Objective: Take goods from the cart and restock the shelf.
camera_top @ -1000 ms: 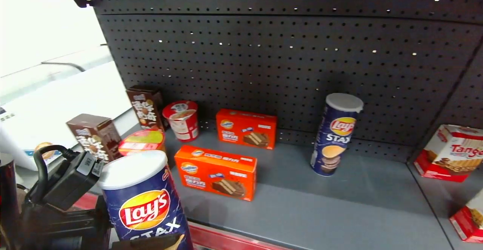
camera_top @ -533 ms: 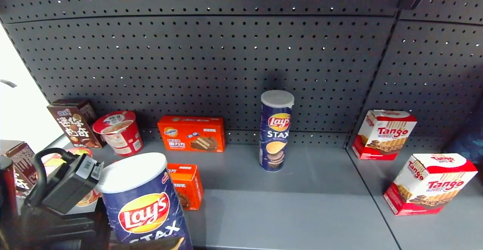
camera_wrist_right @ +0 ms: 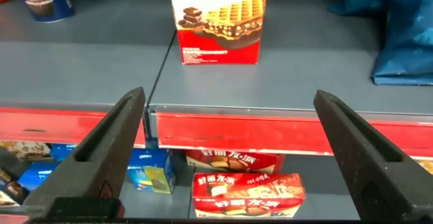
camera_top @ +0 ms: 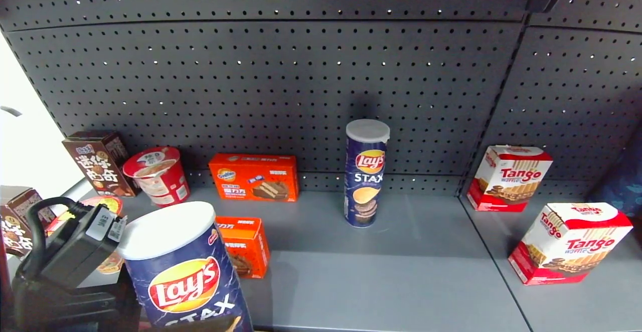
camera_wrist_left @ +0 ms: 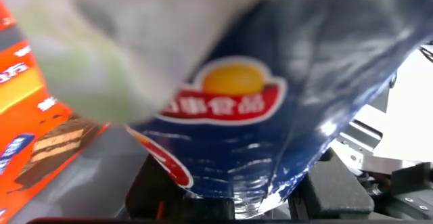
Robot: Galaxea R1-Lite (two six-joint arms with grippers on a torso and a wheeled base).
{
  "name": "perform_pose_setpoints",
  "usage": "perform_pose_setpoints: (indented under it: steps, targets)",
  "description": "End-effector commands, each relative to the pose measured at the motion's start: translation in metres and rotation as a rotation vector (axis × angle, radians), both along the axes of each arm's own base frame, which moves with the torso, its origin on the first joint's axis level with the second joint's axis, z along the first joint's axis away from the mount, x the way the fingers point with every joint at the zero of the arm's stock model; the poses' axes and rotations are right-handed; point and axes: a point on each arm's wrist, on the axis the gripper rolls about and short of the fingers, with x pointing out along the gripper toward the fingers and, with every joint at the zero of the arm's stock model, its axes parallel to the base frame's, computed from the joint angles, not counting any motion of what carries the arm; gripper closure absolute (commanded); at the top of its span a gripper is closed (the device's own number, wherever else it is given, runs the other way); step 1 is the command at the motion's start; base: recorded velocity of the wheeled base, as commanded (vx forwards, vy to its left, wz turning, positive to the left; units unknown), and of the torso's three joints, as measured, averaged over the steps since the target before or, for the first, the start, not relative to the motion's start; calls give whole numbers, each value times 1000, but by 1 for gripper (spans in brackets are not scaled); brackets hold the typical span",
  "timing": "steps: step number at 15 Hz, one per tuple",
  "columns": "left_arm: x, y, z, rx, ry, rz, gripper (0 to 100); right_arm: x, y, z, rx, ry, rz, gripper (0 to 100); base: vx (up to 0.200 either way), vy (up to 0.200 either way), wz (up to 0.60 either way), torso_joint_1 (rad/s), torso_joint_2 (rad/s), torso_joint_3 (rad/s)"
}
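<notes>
1. Hanging tilted at the front left of the shelf (camera_top: 401, 282): held chips can (camera_top: 175, 267), blue with a white lid. In the head view it overlaps one side of the front orange box (camera_top: 244, 245). The left wrist view shows its blue wall close up (camera_wrist_left: 270, 102).
2. Left gripper (camera_wrist_left: 237, 200): jaws apparently clamped on the lower part of the held chips can, though the fingers are mostly hidden behind it.
3. Right gripper (camera_wrist_right: 230, 99): jaws spread wide with nothing between them, facing the red edge strip (camera_wrist_right: 270, 126) of the shelf.
4. Shelf: grey deck, backed by a dark perforated back panel (camera_top: 301, 81).
5. Standing chips can (camera_top: 365, 174): upright, mid-shelf, near the back panel, apart from the other goods.
6. Rear orange box (camera_top: 254, 176): against the back panel, to the left of the standing chips can.
7. Red cup (camera_top: 156, 175) and brown box (camera_top: 99, 163): side by side at the rear left.
8. Second brown box (camera_top: 17, 219): at the far left edge.
9. Rear wafer box (camera_top: 509, 177) and front wafer box (camera_top: 569, 241): red and white, in the right-hand bay, close to each other.
10. Lower-shelf box (camera_wrist_right: 247, 183): lying below the red edge strip.
</notes>
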Motion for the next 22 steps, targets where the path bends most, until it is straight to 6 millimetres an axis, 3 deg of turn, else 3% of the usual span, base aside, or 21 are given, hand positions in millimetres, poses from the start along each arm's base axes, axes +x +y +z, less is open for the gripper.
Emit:
perform_pose_setpoints:
  steps: [1,3,5,6,8,9,11,14,22]
  targets:
    - [-1,-1,2,-3,-10,-7,100,4,0,66,45,-15,72,0,0,0,0,0,0,0]
    - [-3,-5,1,16,-22,-10,100,19,1,83,-57,63,251,0,0,0,0,0,0,0]
    - [-6,-10,3,11,-28,-53,100,49,11,117,-131,120,430,0,0,0,0,0,0,0]
    - [-6,-11,3,11,-32,-64,100,57,15,123,-136,136,457,0,0,0,0,0,0,0]
    - [-10,-19,4,9,-33,-120,100,98,35,140,-154,221,527,0,0,0,0,0,0,0]
    - [-11,-21,4,10,-32,-129,100,106,39,144,-154,221,533,0,0,0,0,0,0,0]
    - [-11,-22,3,13,-26,-134,100,151,62,160,-156,224,564,0,0,0,0,0,0,0]
    - [-11,-22,1,13,-16,-144,100,204,90,166,-142,142,600,0,0,0,0,0,0,0]
    - [-11,-25,0,14,-8,-170,100,280,128,143,-170,54,829,0,0,0,0,0,0,0]
